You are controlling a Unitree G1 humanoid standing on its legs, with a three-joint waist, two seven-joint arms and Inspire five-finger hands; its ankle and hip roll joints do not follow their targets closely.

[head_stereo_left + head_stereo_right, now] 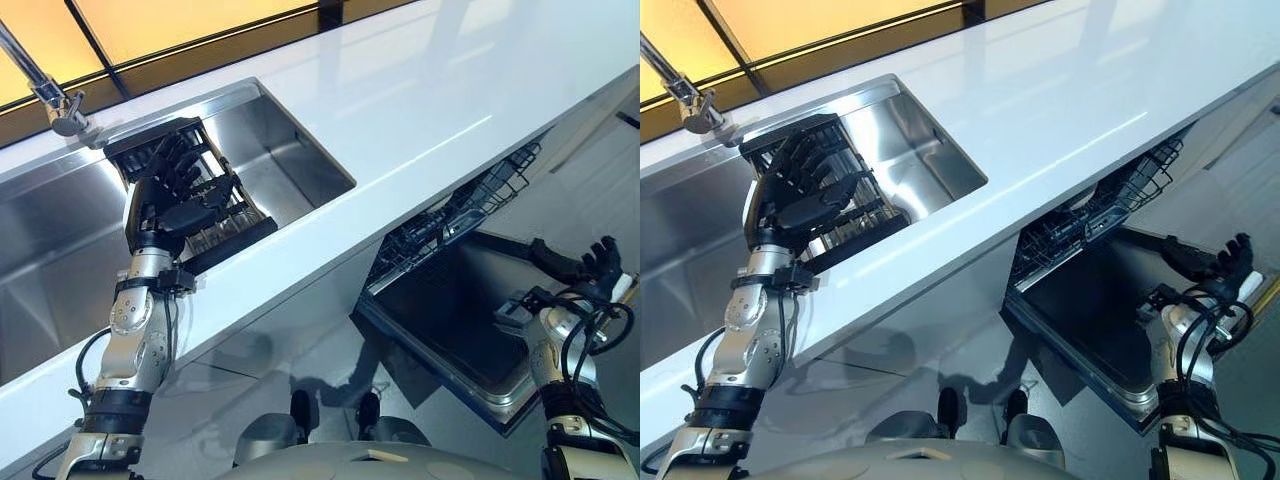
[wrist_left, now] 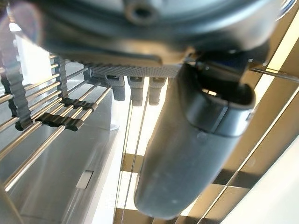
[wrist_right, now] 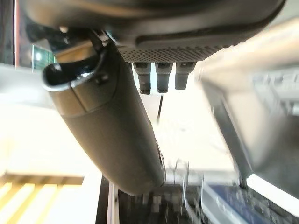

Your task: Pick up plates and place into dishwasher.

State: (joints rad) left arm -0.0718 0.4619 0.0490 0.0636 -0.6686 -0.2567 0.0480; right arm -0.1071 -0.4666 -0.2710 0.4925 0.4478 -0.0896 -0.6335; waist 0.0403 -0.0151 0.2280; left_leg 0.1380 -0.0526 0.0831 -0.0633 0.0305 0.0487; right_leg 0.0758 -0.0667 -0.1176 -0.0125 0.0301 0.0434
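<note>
Left robot hand (image 1: 180, 195) is down in the sink (image 1: 300, 150), resting over the black dish rack (image 1: 215, 225). Its fingers look fairly straight and spread across the wire, with nothing gripped that I can make out. In the left wrist view the thumb and fingertips hang just above the rack's rods with the amber window panels past them. Honestly I can't spot a plate anywhere, not in the rack and not in either hand, so my guess is it's feeling for one among the slots.

Right robot hand (image 1: 590, 265) is way off over the open dishwasher door (image 1: 450, 320), fingers loosely open and empty, and moving quickly.

Room-wise, the sink walls box the left hand in close, and the faucet (image 1: 45, 90) sits just beyond it. Lifting straight up looks like the clean exit. The white counter (image 1: 430, 90) between the hands is bare, and the lower rack (image 1: 470, 205) beyond the right hand looks open.
</note>
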